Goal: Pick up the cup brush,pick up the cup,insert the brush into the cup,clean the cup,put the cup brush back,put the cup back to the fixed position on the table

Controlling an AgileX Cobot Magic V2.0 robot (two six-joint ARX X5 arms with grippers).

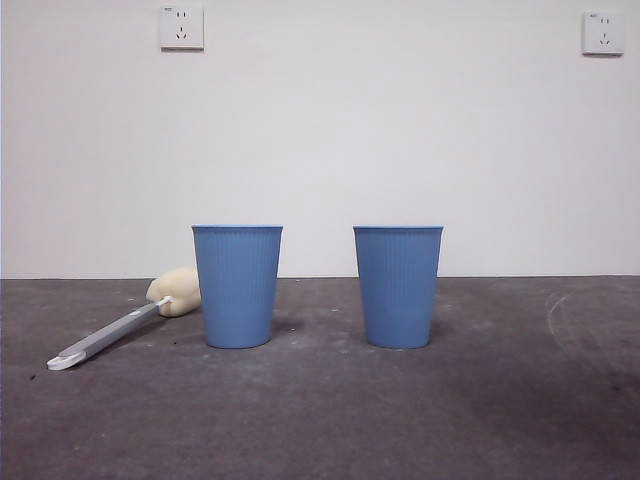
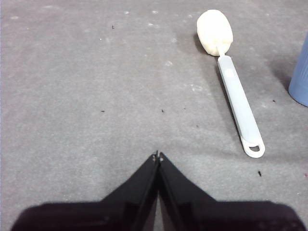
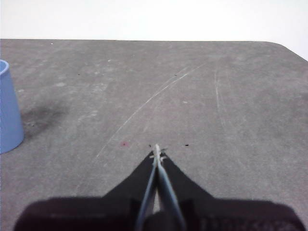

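Note:
Two blue ribbed cups stand upright on the dark grey table (image 1: 320, 420): one cup (image 1: 237, 285) left of centre, the other cup (image 1: 397, 285) right of centre. The cup brush (image 1: 130, 322) lies flat beside the left cup, its cream sponge head (image 1: 176, 291) close to that cup and its grey handle pointing forward-left. In the left wrist view the cup brush (image 2: 231, 82) lies apart from my left gripper (image 2: 157, 155), which is shut and holds nothing. A cup edge (image 2: 301, 77) shows beside it. My right gripper (image 3: 157, 147) is shut, empty, with a cup (image 3: 9, 110) off to its side.
A white wall with two sockets (image 1: 181, 27) (image 1: 603, 32) stands behind the table. The table's far edge and a rounded corner (image 3: 284, 45) show in the right wrist view. Pale curved scratches (image 3: 159, 91) mark the surface.

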